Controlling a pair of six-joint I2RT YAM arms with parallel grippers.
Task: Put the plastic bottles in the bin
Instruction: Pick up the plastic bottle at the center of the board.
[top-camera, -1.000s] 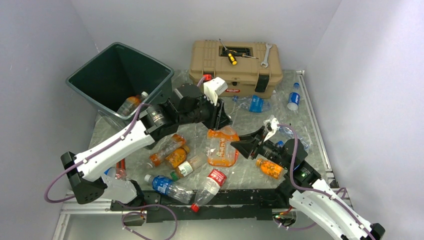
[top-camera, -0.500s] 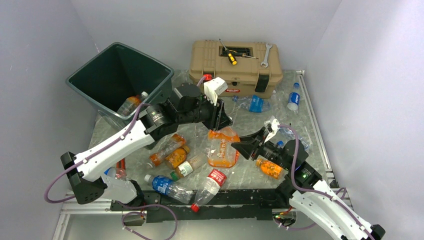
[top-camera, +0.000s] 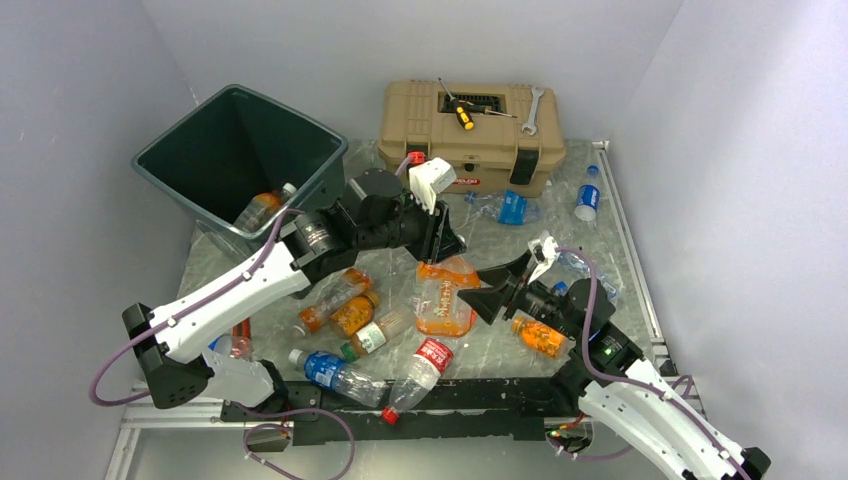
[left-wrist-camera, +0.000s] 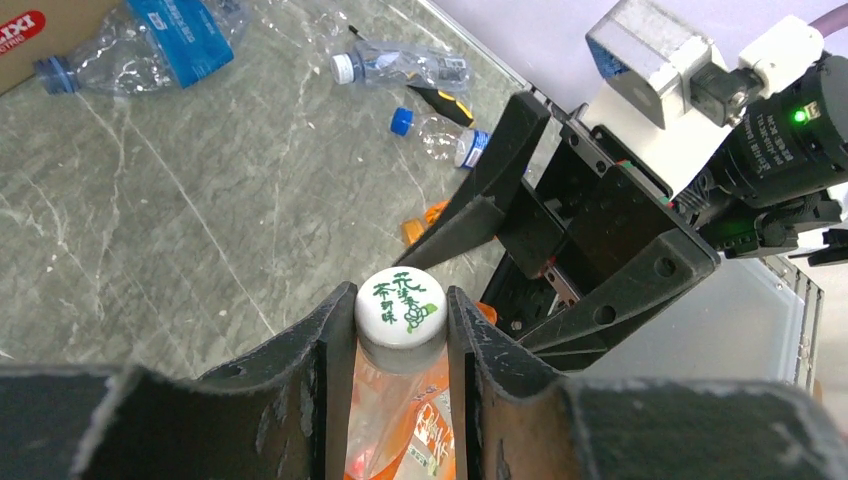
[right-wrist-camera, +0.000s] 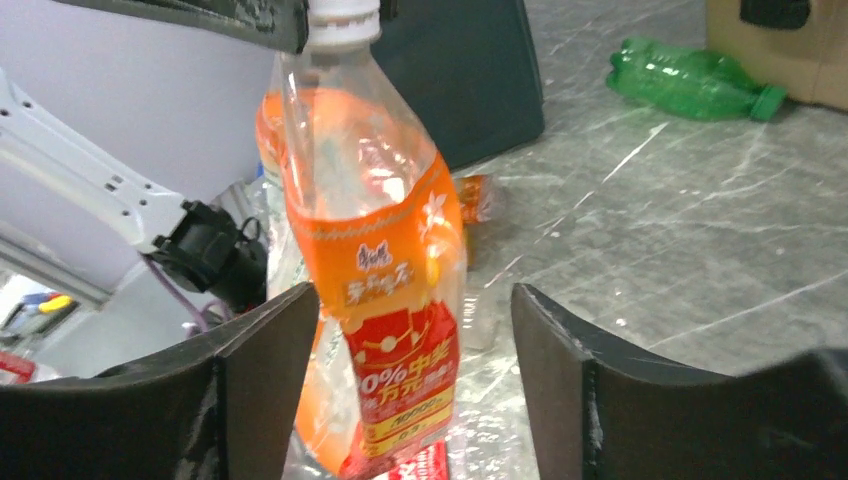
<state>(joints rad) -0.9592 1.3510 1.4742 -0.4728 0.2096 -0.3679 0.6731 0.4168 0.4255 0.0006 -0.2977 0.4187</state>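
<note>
- While the left jaws clamp its cap, the orange bottle (top-camera: 445, 295) sits mid-counter in the top view, with the right jaws gaping at its three o'clock. The green bin (top-camera: 235, 150) at ten o'clock holds a second bottle (top-camera: 262, 208). A tan toolbox (top-camera: 470, 125) stands at twelve. Pale walls (top-camera: 420, 40) enclose the grey marbled counter (top-camera: 490, 345).
- Left wrist: the white cap (left-wrist-camera: 400, 305), printed green, is pinched between the jaws; the bottle's body is cut off at six o'clock.
- Right wrist: upright, with clear shoulders and an orange-and-red label, the orange bottle stands between the wide-spread right jaws. Contact with the nine o'clock jaw is unclear. A green bottle (right-wrist-camera: 690, 85) lies at one o'clock.
</note>
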